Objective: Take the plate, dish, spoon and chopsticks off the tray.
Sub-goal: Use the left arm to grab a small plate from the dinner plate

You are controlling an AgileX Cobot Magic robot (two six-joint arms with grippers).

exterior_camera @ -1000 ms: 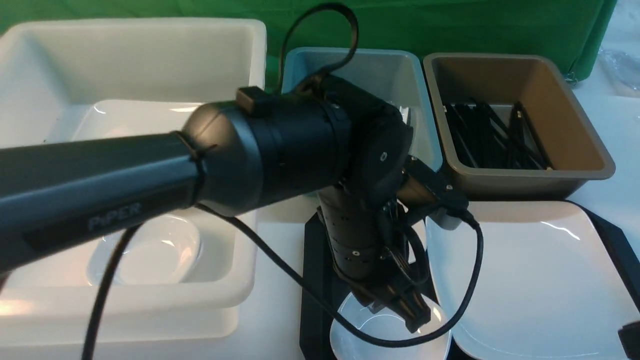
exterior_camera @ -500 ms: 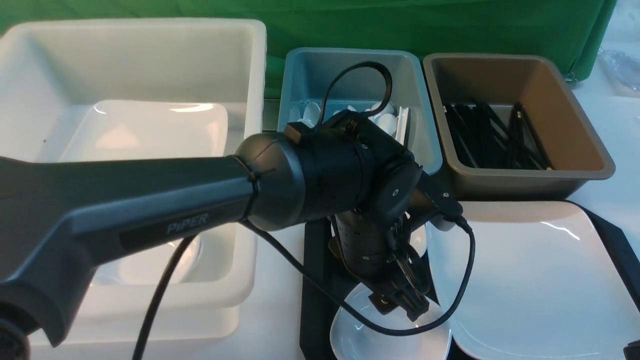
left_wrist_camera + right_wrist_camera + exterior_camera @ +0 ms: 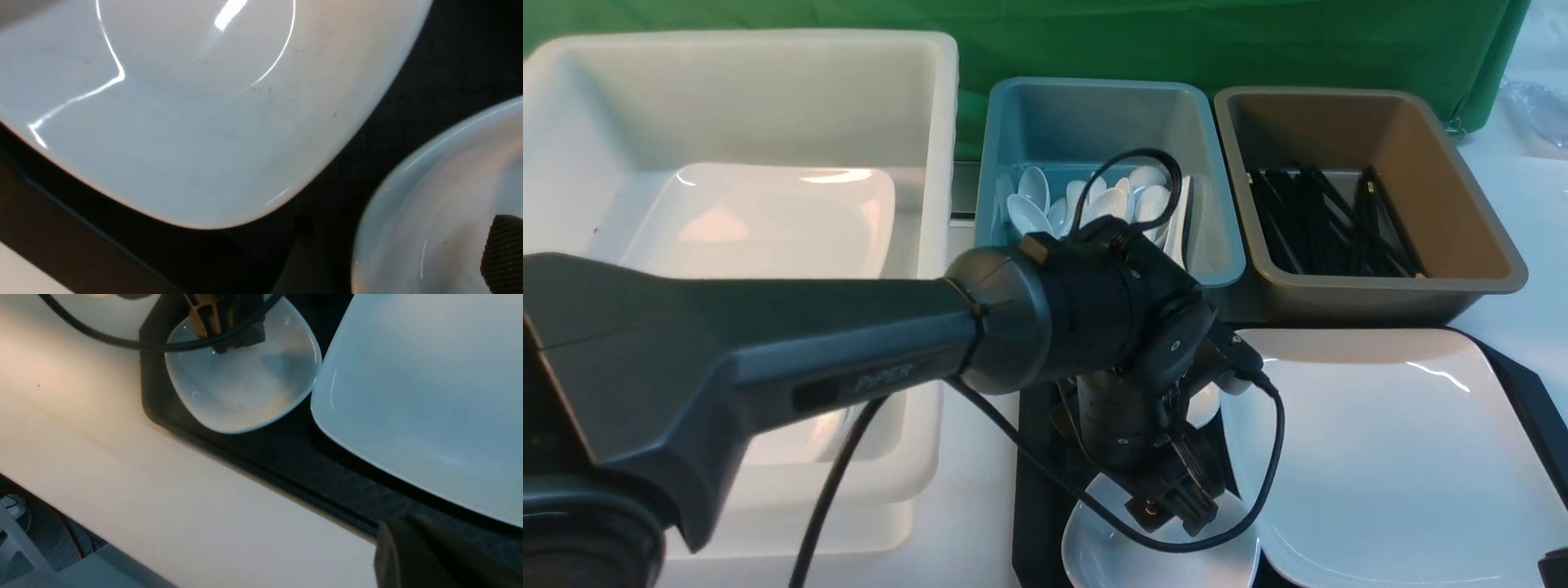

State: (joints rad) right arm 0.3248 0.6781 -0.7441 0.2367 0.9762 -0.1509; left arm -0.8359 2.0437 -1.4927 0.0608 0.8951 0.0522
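Done: no spoons point(image 3: 1033, 204) or chopsticks point(image 3: 1323, 220) show on the tray point(image 3: 1033, 457); they fill the blue tub point(image 3: 1013, 131) and brown tub point(image 3: 1437, 147) (likely cleared).
Remaining: dish point(image 3: 1119, 563) and plate point(image 3: 1388, 457) sit on the tray, side by side, touching.
Left gripper point(image 3: 1176, 506): spread, empty, just over the dish.
Right gripper point(image 3: 404, 543): pressed together, holding nothing.
Materials: glossy white ware, squarish with rounded corners; matt black tray, raised rim.

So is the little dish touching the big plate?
Touching. The right wrist view shows the rim of the dish against the plate.
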